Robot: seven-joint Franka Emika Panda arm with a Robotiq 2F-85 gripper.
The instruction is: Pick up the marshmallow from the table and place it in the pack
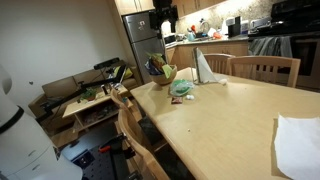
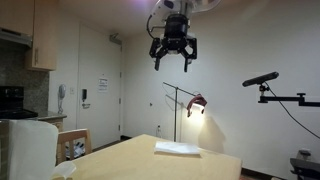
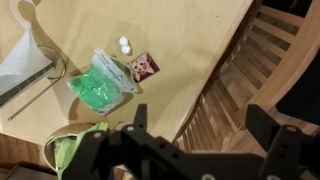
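Way up near the ceiling with the gripper [image 2: 173,62], high over the wooden table [image 2: 130,160], with jaws spread wide and pinching nothing at all. Down through the wrist view: spotting the marshmallow [image 3: 124,44] out on the bare tabletop, showing as two small white lumps side by side. Finding the pack [image 3: 100,85] just beside it, lying flat, pale green and crinkly, between the marshmallow and the tan wooden bowl [image 3: 72,150]. Noting a small reddish-brown packet [image 3: 144,67] right at the pack's edge, touching or not, cannot tell. Catching a wooden chair [image 3: 255,70] pushed against the table's side. Over in an exterior view, picking out a tall white pointed paper [image 1: 204,67] near the bowl and a flat white sheet [image 1: 298,142] well apart at the near corner.
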